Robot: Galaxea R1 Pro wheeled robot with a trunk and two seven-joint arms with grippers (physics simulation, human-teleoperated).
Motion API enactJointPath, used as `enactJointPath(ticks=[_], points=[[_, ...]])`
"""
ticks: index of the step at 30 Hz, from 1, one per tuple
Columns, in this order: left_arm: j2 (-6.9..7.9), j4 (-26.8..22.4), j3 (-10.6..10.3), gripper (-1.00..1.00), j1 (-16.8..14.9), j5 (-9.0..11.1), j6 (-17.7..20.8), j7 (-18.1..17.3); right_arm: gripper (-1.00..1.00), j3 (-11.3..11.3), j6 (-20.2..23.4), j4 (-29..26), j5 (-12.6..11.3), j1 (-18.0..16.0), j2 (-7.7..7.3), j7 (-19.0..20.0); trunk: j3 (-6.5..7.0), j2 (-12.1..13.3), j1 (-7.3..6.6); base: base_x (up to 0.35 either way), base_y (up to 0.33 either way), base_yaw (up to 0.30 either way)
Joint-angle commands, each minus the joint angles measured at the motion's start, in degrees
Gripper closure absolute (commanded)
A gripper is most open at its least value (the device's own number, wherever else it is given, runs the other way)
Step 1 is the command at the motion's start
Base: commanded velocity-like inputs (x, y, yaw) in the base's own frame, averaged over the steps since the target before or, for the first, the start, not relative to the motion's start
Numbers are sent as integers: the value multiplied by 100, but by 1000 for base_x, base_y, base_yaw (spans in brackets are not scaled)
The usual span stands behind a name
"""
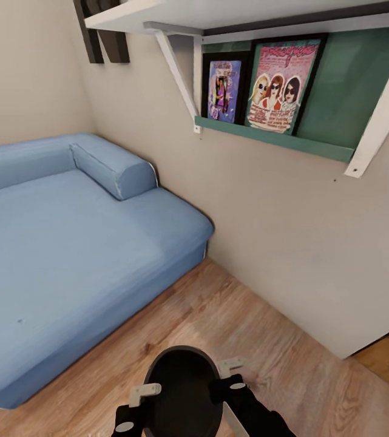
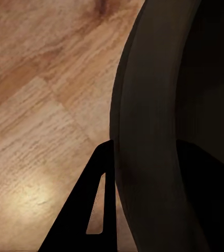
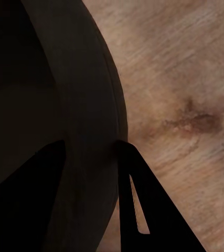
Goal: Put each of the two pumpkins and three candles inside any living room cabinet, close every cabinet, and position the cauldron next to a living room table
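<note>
Matt black cauldron (image 1: 185, 388), grainy satin wood floor (image 1: 218, 321), soft blue cloth sofa (image 1: 67, 243), glossy framed prints (image 1: 279, 85)

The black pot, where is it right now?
The cauldron is low in the head view, held between the left hand and right hand, above the wooden floor near the blue sofa.

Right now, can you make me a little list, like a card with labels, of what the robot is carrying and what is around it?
Carried thing: round black cauldron with a wide mouth
Left pincer: clamped on the cauldron's rim
Right pincer: clamped on the opposite rim
Floor: light brown wooden planks
To the left: big blue fabric sofa
Ahead: beige wall
On the wall: white-and-green shelf with two framed cartoon pictures
</note>
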Motion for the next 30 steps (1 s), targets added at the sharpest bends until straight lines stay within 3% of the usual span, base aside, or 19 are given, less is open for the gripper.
enactJointPath(ticks=[1, 30], points=[[-2, -2, -42, 100, -7, 135, 11, -156, 100, 46, -4, -34, -102, -2, 165, -27, -4, -2, -1, 0, 0, 290], [-1, -2, -44, 100, -4, 135, 11, -156, 100, 61, -4, -34, -102, -2, 165, -26, -4, -2, -1, -5, 0, 290]])
